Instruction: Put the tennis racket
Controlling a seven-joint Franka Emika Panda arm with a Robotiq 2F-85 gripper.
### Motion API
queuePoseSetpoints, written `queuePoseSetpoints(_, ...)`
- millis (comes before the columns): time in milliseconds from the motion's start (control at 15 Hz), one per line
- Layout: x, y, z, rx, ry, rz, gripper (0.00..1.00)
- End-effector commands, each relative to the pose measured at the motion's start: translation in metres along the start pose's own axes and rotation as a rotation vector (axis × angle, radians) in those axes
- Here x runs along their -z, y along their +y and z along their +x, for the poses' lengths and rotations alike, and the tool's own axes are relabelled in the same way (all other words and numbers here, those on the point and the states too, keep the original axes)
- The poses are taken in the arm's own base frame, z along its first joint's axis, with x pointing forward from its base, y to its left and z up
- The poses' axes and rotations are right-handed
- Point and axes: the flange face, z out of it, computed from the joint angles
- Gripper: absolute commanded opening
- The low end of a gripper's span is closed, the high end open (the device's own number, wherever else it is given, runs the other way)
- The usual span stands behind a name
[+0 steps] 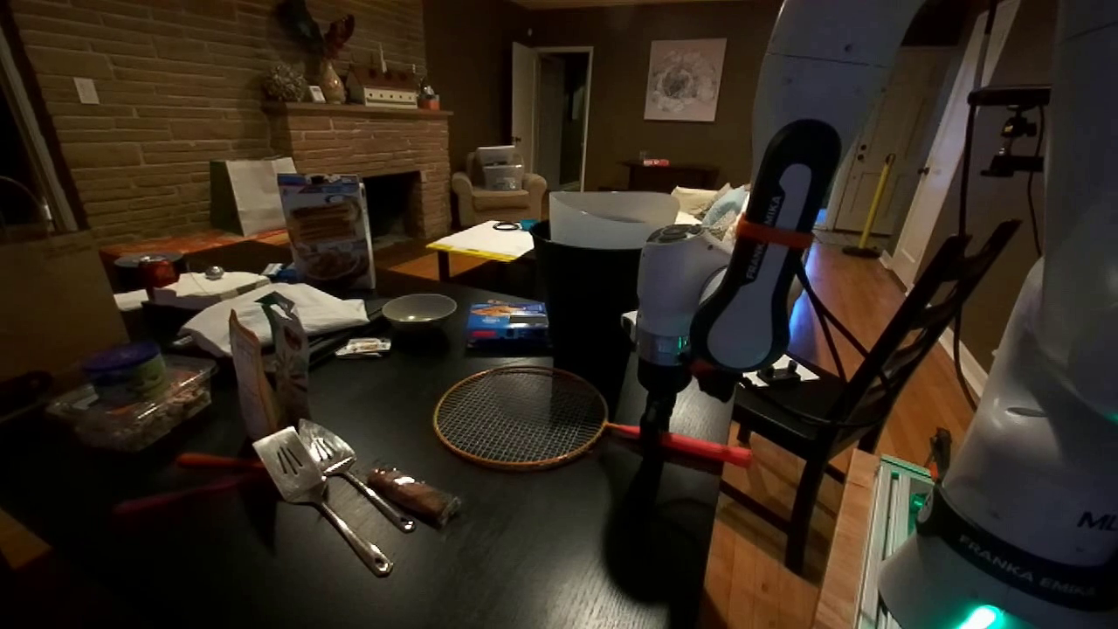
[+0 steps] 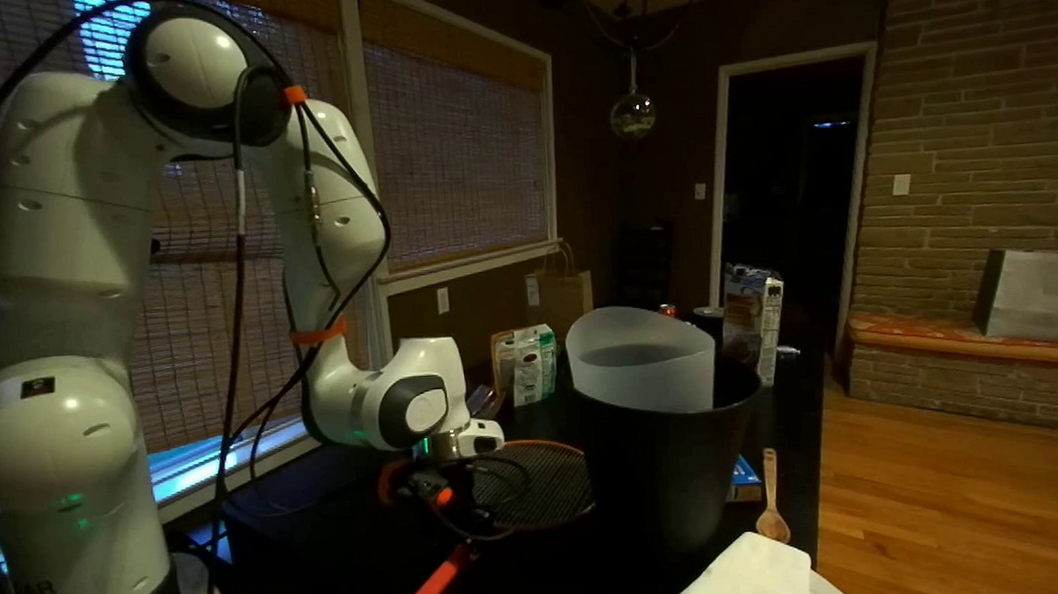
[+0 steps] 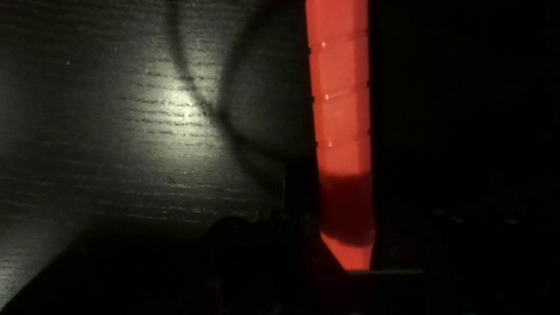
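Your gripper (image 1: 652,434) is lost in blackness low in the wrist view, so you can't tell how far its jaws are parted or whether they hold the red handle (image 3: 343,113), which the top of that view cuts off. In an exterior view the gripper partly covers where handle meets hoop (image 2: 551,481), near the black bin (image 2: 669,481). The tennis racket (image 1: 559,419) lies on the black table (image 1: 524,542) by the edge facing the robot base (image 1: 987,559), its long axis roughly square to that edge: hoop inward, handle pointing out, seemingly past it.
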Motion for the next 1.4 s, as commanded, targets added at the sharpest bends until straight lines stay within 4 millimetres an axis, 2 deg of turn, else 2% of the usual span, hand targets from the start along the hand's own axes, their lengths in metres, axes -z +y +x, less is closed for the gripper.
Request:
queuePoseSetpoints(0,0.002,0.006,0.000,-0.032,0.049,0.022,0.16)
queuePoseSetpoints(67,0.006,0.005,0.001,-0.020,0.073,0.031,0.10)
queuePoseSetpoints(267,0.027,-0.011,0.004,0.046,0.195,0.062,0.08)
queuePoseSetpoints(333,0.030,-0.019,0.027,0.081,0.244,0.078,0.06)
queuePoseSetpoints(533,0.054,-0.055,0.044,0.196,0.330,0.107,0.08)
queuePoseSetpoints(667,0.073,-0.067,0.039,0.212,0.370,0.095,0.08)
queuePoseSetpoints(733,0.085,-0.065,0.055,0.200,0.398,0.087,0.08)
queuePoseSetpoints(800,0.091,-0.066,0.055,0.190,0.423,0.087,0.08)
queuePoseSetpoints(867,0.097,-0.069,0.045,0.172,0.439,0.079,0.08)
queuePoseSetpoints(1000,0.110,-0.062,0.060,0.122,0.463,0.072,0.08)
queuePoseSetpoints(1133,0.118,-0.057,0.059,0.078,0.490,0.064,0.08)
queuePoseSetpoints(1200,0.123,-0.055,0.052,0.058,0.512,0.057,0.08)
queuePoseSetpoints(1267,0.130,-0.050,0.062,0.046,0.536,0.053,0.08)
queuePoseSetpoints(1333,0.135,-0.047,0.063,0.038,0.551,0.047,0.08)
